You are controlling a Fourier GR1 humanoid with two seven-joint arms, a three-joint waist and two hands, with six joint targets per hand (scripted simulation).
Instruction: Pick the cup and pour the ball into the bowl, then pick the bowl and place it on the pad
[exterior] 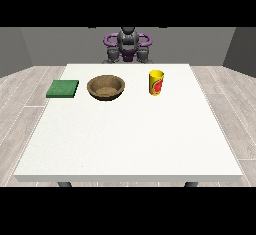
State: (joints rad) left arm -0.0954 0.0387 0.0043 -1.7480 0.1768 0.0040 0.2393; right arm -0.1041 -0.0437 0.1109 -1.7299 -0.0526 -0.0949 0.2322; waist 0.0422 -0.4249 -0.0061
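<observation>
A yellow cup (156, 82) with a red mark stands upright on the white table (130, 139), right of centre at the back. Its inside is hidden, so no ball shows. A brown wooden bowl (106, 87) sits to its left, and nothing shows inside it. A green square pad (63, 89) lies flat further left. The robot sits behind the table's far edge with both arms drawn in at its torso. The hand at the view's left (112, 55) and the hand at the view's right (144, 54) stay by the far edge, well away from the cup and bowl.
Cup, bowl and pad form a row along the back third of the table. The table's white surface stretches from that row to the front edge. Grey plank floor surrounds the table.
</observation>
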